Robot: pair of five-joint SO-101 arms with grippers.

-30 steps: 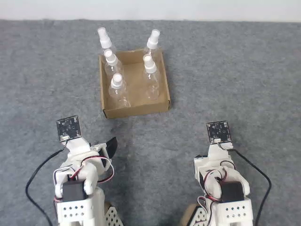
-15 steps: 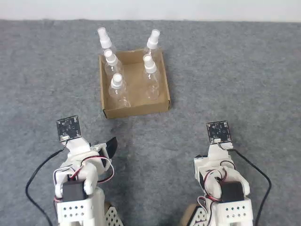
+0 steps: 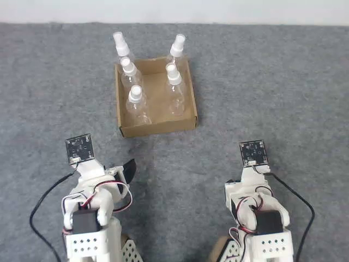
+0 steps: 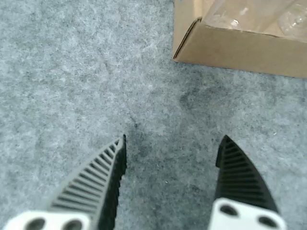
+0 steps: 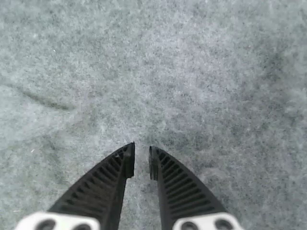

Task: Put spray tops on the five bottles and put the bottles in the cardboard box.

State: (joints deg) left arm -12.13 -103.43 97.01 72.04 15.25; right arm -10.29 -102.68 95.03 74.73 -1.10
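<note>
Nothing has shifted; five bottles [image 3: 139,109] wear spray tops [image 3: 135,91] at the cardboard box [image 3: 158,126], left gripper [image 4: 174,140] gaping, right gripper [image 5: 141,147] pinched together, empty; the rear two may need lifting in

Looks like a robotics lab or test bench. A grey felt mat [image 3: 272,82] covers the whole tabletop, with a plain pale wall [image 3: 218,10] strip behind. Left arm [image 3: 90,218] and right arm [image 3: 256,218] are small white hobby-type units with a loose black cable [image 3: 32,218] and bare circuit boards [image 3: 79,148]. Staged props: cardboard box [image 3: 158,126] with spray bottles [image 3: 138,109].
</note>
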